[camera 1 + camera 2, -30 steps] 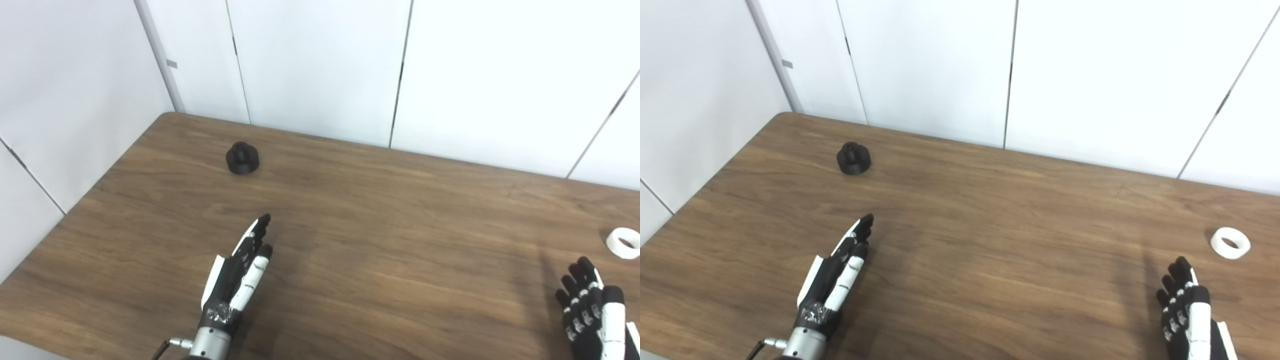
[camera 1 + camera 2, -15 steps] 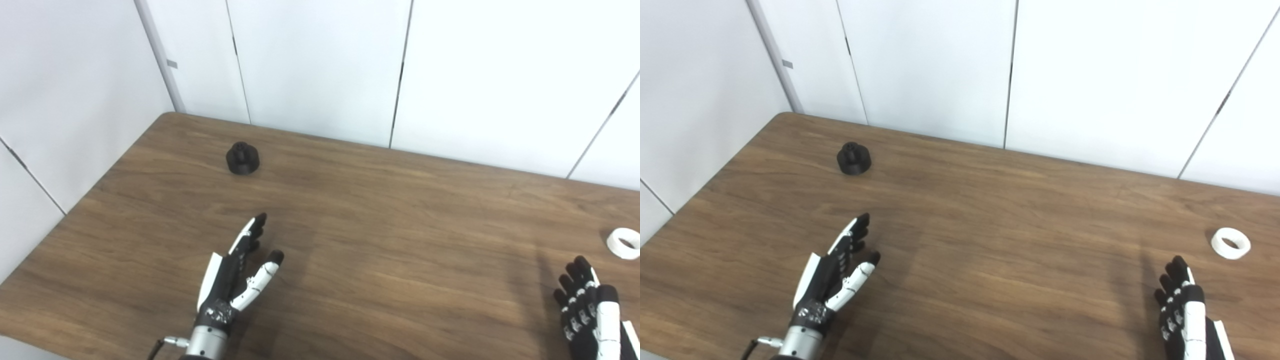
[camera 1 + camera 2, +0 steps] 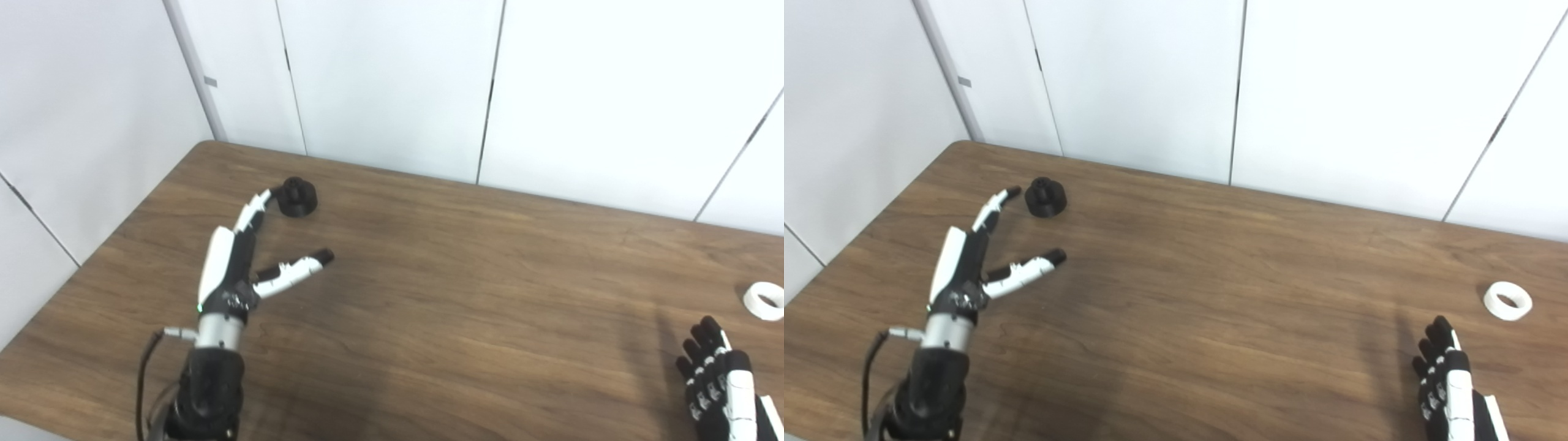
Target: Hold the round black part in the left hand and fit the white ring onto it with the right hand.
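Before us we see a brown wood-grain table (image 3: 465, 294) with a rounded far-left corner, set against plain white wall panels (image 3: 392, 86) split by thin dark seams.

We find the round black part (image 3: 298, 197) standing on the table near that far-left corner: a squat, dark disc with a smaller knob rising from its top. We see the white ring (image 3: 1508, 300) lying flat on the wood near the right edge, a short, thick band with an open middle, well apart from the black part.

We see our left hand (image 3: 242, 257) raised above the table, spread wide and grasping nothing, fingers stretched toward the far-left corner and thumb splayed off to the right. Its fingertips (image 3: 1012, 192) lie just beside the black part; from the right eye view a strip of wood shows between them, so they are apart. A dark cable loops by its wrist.

We see our right hand (image 3: 1448, 386) low at the bottom right, fingers extended and a little apart, holding nothing, near the ring but short of it.

We see no containers on the table.
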Motion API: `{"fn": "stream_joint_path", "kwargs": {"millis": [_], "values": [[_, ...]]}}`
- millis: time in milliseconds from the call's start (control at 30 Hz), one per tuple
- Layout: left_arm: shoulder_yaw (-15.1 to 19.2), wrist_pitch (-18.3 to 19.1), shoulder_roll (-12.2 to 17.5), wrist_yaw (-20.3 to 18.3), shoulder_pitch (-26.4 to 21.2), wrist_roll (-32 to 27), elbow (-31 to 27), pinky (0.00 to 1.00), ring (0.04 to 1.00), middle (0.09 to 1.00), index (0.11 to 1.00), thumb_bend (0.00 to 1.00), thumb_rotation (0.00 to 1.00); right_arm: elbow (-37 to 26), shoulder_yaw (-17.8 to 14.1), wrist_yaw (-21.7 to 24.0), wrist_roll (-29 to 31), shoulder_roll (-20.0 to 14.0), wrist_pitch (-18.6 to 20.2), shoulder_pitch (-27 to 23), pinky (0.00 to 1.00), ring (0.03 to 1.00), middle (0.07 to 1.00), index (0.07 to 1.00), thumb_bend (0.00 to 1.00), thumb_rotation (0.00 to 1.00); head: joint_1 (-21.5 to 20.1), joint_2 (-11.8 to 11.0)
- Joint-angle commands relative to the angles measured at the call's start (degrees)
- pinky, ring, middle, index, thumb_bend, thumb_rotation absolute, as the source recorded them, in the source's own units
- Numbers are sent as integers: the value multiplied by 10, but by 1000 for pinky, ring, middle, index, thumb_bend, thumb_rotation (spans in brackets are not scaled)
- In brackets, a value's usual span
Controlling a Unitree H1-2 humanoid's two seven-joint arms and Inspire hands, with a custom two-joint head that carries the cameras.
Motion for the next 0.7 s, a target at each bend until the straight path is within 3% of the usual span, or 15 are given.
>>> {"fn": "stream_joint_path", "kwargs": {"millis": [0,167,433,667], "values": [[7,4,27,-1,-29,22,4,1000,1000,973,926,1000,422,-14,4,5,4,-6,-8,7,1000,1000,1000,1000,457,1000,0,1],[5,15,56,-6,-76,36,60,1000,1000,983,912,1000,401,-16,6,4,-3,-6,-7,8,1000,1000,1000,1000,435,1000,-4,2],[7,23,74,7,-150,42,158,1000,1000,969,864,1000,374,-21,8,5,-7,-7,-4,12,1000,1000,1000,1000,422,1000,-5,3],[-13,40,97,13,-205,71,242,1000,1000,985,871,1000,362,-26,9,3,-15,-7,1,15,1000,1000,1000,1000,391,1000,-5,3]]}}
